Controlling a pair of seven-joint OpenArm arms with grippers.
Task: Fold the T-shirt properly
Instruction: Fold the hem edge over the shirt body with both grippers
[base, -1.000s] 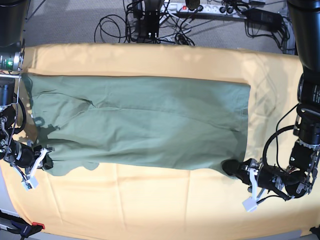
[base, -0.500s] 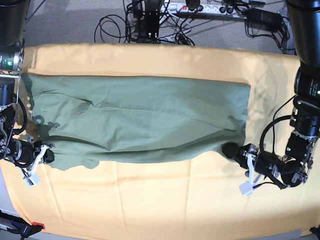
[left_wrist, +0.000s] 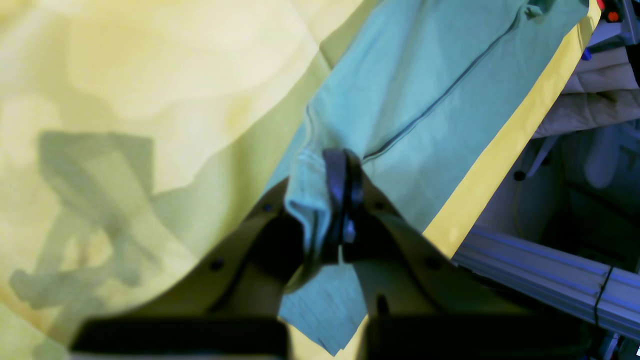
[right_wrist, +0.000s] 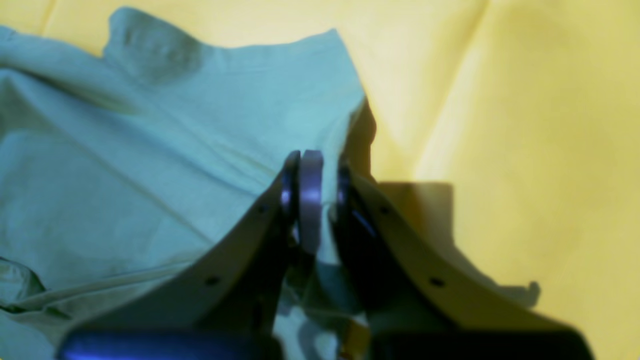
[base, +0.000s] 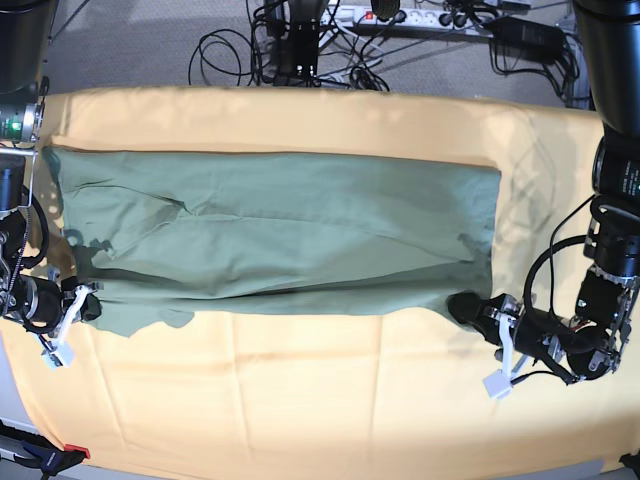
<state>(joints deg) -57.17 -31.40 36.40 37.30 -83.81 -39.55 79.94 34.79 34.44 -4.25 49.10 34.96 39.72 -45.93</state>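
Note:
The sage-green T-shirt (base: 280, 230) lies spread lengthwise on the yellow-orange cloth (base: 330, 400). Its near edge is raised and turned in along the front. My left gripper (base: 462, 308) is shut on the shirt's near right corner. In the left wrist view the left gripper (left_wrist: 342, 165) pinches a fold of the T-shirt (left_wrist: 425, 90), with a corner hanging below the fingers. My right gripper (base: 88, 303) is shut on the near left corner. In the right wrist view the right gripper (right_wrist: 312, 170) clamps the edge of the T-shirt (right_wrist: 150, 175).
Black cables (base: 300, 50) and a power strip (base: 420, 18) lie on the floor beyond the table's far edge. An aluminium rail (left_wrist: 540, 280) runs along the table side in the left wrist view. Bare yellow cloth stretches in front of the shirt.
Both grippers have carried the shirt's near edge a little toward the far side. The visible green area has become narrower front to back.

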